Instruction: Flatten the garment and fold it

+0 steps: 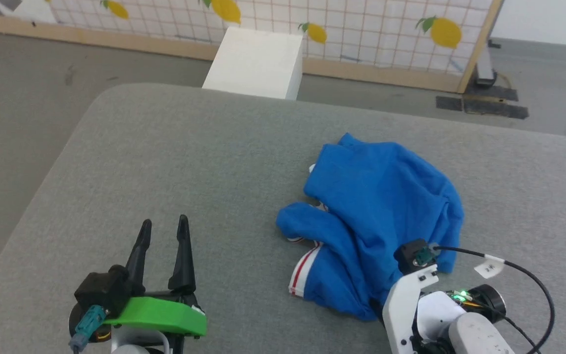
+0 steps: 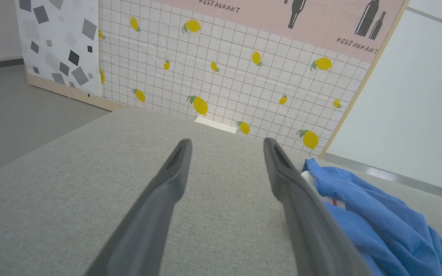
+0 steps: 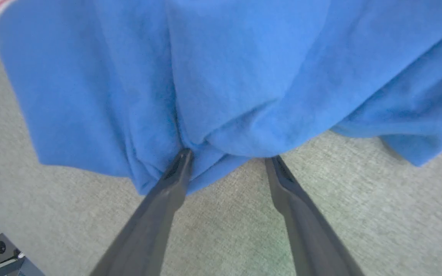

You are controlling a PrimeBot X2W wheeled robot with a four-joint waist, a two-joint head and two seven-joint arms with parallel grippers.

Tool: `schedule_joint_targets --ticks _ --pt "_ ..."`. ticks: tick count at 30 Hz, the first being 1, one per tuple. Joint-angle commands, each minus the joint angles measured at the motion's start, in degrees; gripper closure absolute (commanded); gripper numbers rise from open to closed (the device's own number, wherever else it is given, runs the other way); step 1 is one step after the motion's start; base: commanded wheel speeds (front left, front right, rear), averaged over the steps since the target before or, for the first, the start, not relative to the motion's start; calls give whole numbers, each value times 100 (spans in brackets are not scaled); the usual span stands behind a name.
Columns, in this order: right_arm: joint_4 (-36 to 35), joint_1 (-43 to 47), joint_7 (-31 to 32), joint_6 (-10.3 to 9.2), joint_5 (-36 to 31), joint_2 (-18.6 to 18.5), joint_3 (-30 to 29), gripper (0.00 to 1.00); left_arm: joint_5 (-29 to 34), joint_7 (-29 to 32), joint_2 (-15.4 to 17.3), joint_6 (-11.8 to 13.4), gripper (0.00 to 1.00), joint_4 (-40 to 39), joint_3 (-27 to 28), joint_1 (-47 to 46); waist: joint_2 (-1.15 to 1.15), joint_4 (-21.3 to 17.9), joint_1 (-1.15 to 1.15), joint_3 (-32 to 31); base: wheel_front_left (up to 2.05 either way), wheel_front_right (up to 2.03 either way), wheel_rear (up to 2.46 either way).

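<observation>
While the right gripper (image 3: 228, 156) holds its fingers apart, the crumpled blue jersey (image 1: 381, 211) lies bunched on the grey table (image 1: 165, 147) just ahead of them, its near edge meeting both tips. The left gripper (image 1: 164, 221), spread too, has the jersey off to its right, untouched. Folds hide the shirt's front; only a red-striped white cuff (image 1: 302, 270) peeks out.

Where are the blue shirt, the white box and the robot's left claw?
blue shirt (image 1: 386, 196), head view, middle of the crumpled cloth.
white box (image 1: 256, 64), head view, its top face.
left gripper (image 1: 164, 222), head view, between its open fingertips.
</observation>
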Motion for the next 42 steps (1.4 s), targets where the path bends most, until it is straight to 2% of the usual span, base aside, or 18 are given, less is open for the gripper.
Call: schedule_joint_targets --ticks 1,5,6,7,8,14,16,21,24,26,27,28,31,36,42 --pt "95 -105 67 -8 -89 -3 46 0 14 -20 -47 -70 0 31 10 -106 0 199 0 177 0 0 0" --pt "332 -208 140 -8 -194 -3 72 0 59 -20 -99 -184 0 114 59 -164 0 295 0 245 0 0 0" --pt "362 -222 140 -8 -185 -3 71 54 70 -20 -107 -197 0 124 73 -171 0 302 0 251 0 0 0" --pt "356 -244 88 -8 -156 -3 70 83 81 -20 -116 -208 0 131 95 -174 0 301 0 253 0 0 0" --pt "337 -259 35 -8 -132 -3 66 100 88 -20 -122 -213 0 134 113 -172 0 293 0 253 0 0 0" --pt "-143 -224 -110 -8 237 -85 -462 100 115 -20 -145 -248 0 186 176 -151 0 131 0 188 0 0 0" --pt "-453 -165 -47 -8 312 -265 -844 100 111 -20 -149 -255 0 207 178 -158 0 59 0 163 0 0 0" --pt "-1011 -68 201 -8 113 -848 -2244 100 63 -20 -154 -273 0 255 107 -208 0 -86 0 133 0 0 0" --pt "-1065 -9 318 -8 -88 -948 -2852 100 22 -20 -155 -272 0 301 60 -244 0 -147 0 120 0 0 0" --pt "-991 54 385 -8 -155 -889 -3131 100 -11 -20 -155 -284 0 357 13 -263 0 -169 0 116 0 0 0" --pt "-974 67 361 -8 -160 -833 -3209 85 -18 -20 -155 -283 0 377 -5 -270 0 -177 0 113 0 0 0" --pt "-967 66 294 -8 -111 -724 -3301 0 -35 -20 -155 -280 0 401 -26 -277 0 -192 0 113 0 0 0" --pt "-1064 27 -99 -8 52 -463 -3489 0 -82 -20 -156 -269 0 438 -60 -299 0 -234 0 106 0 0 0" --pt "-1466 68 -1181 -8 206 -144 -4033 0 -208 -20 -156 -248 0 472 -193 -347 0 -287 0 34 0 0 0" --pt "-1696 421 -2104 -8 398 -9 -4420 0 -460 -20 -156 -273 0 581 -449 -475 0 -503 0 -10 0 0 0"
